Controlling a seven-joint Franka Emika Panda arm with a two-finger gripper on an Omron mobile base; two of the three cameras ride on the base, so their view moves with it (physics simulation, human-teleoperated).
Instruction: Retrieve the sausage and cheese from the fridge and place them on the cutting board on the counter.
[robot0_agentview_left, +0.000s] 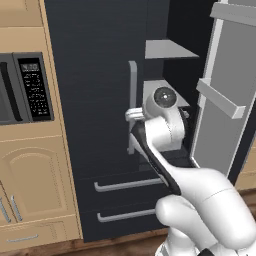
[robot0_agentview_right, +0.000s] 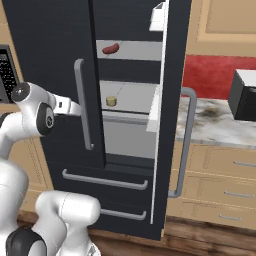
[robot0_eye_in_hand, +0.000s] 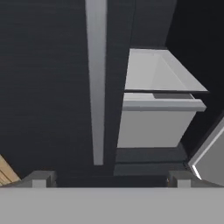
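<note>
— So where are the sausage (robot0_agentview_right: 110, 48) and the cheese (robot0_agentview_right: 111, 101)?

— Both inside the fridge (robot0_agentview_right: 50, 60), whose right door (robot0_agentview_right: 172, 115) stands swung open. From the right base view the sausage lies on the upper light grey shelf (robot0_agentview_right: 137, 50), at about twelve o'clock from the picture's middle. The cheese sits on the shelf below (robot0_agentview_right: 132, 97), almost straight under the sausage.

— And the gripper (robot0_eye_in_hand: 109, 178)?

— Spread wide with nothing between the fingertips (robot0_eye_in_hand: 39, 179). In the hand view it faces the closed left door, with the grey bar handle (robot0_eye_in_hand: 96, 83) running up at twelve o'clock, apart from the tips.

— The counter (robot0_agentview_right: 220, 122)?

— At three o'clock in the right base view, beyond the open door, with a black appliance (robot0_agentview_right: 245, 95) on it.
</note>
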